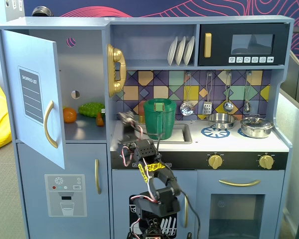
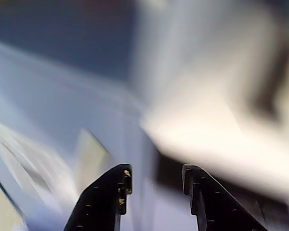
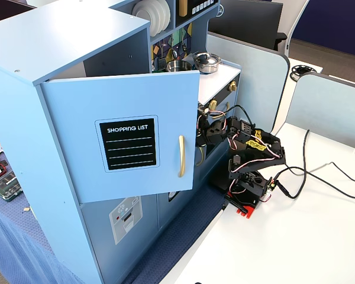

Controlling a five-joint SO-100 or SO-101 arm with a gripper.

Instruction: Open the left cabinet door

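Observation:
The left cabinet door (image 1: 32,94) with its black "SHOPPING LIST" panel and curved gold handle (image 1: 50,124) stands swung wide open; it also shows in another fixed view (image 3: 124,139). Behind it the compartment holds an orange (image 1: 70,114) and green toy food (image 1: 91,108). My gripper (image 1: 125,118) is raised in front of the counter, right of the open compartment and clear of the door and its handle. In the blurred wrist view the gripper (image 2: 156,175) has its jaws apart with nothing between them.
A green bucket (image 1: 159,118) sits in the sink. A gold phone (image 1: 116,69) hangs on the cabinet side. The lower door with the water-dispenser graphic (image 1: 65,194) is closed. Pots (image 1: 256,127) stand on the stove. Cables (image 3: 319,177) trail over the white table.

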